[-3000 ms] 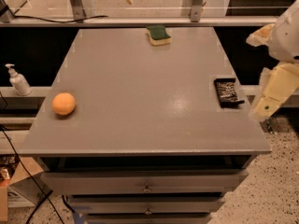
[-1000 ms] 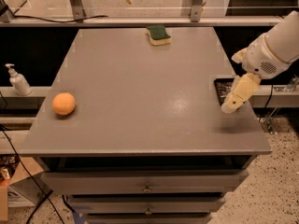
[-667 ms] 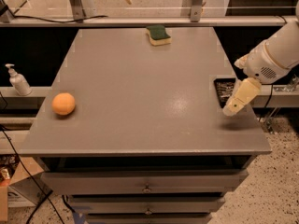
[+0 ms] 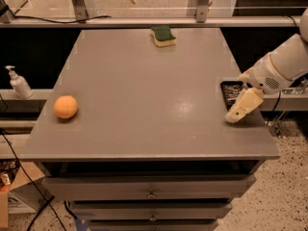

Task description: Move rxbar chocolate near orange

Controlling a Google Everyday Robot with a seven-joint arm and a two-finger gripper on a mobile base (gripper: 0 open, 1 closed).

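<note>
Cream plastic gripper has swung in from beyond the grey table's right edge and now hangs over the flat, black-wrapped rxbar chocolate, which lies unmoved at that edge. It is spread wide; whether it is starting to close, we cannot tell. We judge a grasp near. The round orange sits by the table's left edge, and the green-and-yellow sponge at its far edge blocks nothing.

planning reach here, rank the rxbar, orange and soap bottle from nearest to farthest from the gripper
Gripper at the table's right edge.
1. rxbar chocolate, right edge, beside it.
2. orange, table's left side.
3. soap bottle, beyond the left edge.
</note>
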